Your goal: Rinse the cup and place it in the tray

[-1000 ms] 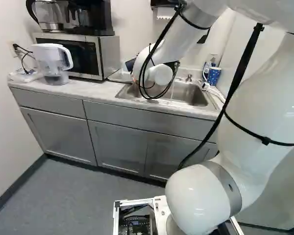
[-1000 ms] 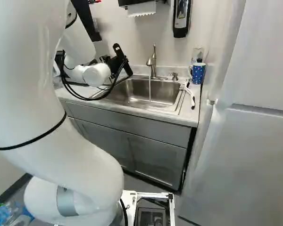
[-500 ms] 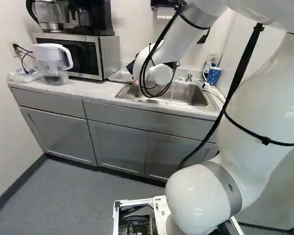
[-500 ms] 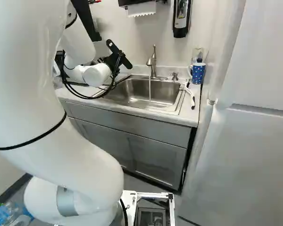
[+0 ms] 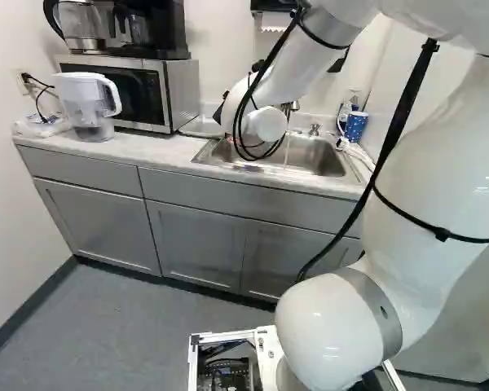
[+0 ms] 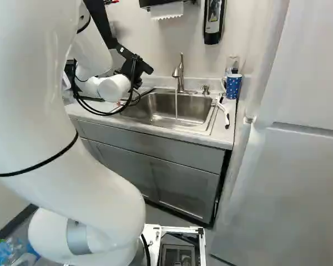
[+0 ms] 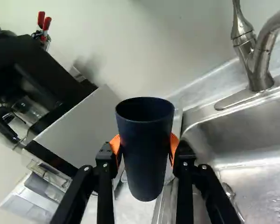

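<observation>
In the right base view my gripper shows only as black parts left of the sink; its fingertips are hidden. The wrist view shows the gripper shut on a dark blue cup, an orange pad against either side. The cup's open rim faces up and its inside looks dark. The cup is near the sink's edge, toward the microwave. A thin stream of water falls from the faucet. A pale, flat tray-like thing lies between microwave and sink, partly hidden.
The microwave carries a coffee maker, with a water pitcher beside it. Right of the sink are a spotted blue mug and a white-handled brush. A metal utensil lies in the sink. A tall pale panel borders the counter's right.
In the right base view the gripper's black parts have turned and tipped over and shifted slightly left, away from the faucet. Base, sink and counter things look unmoved; the water still runs.
</observation>
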